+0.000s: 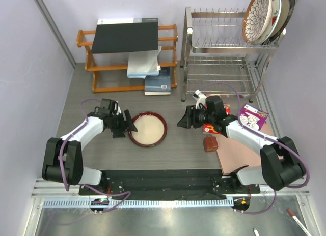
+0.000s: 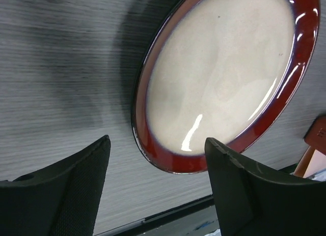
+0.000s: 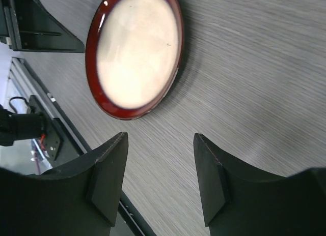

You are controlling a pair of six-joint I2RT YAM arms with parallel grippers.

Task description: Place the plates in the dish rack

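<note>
Maroon-rimmed plate (image 1: 147, 129) flat on table (image 1: 173, 150).
Left gripper (image 1: 131, 125) at its 9 o'clock, right gripper (image 1: 181, 121) at 3 o'clock; both spread wide, holding nothing.

The top camera looks down from above and behind me over the whole table (image 1: 173, 154). My left wrist camera sits close, facing past my left end effector (image 2: 157, 144) onto part of the maroon-rimmed plate (image 2: 224, 78). My right wrist camera looks past my right end effector (image 3: 160, 139) at that whole plate from farther off, so all three views share it.
</note>
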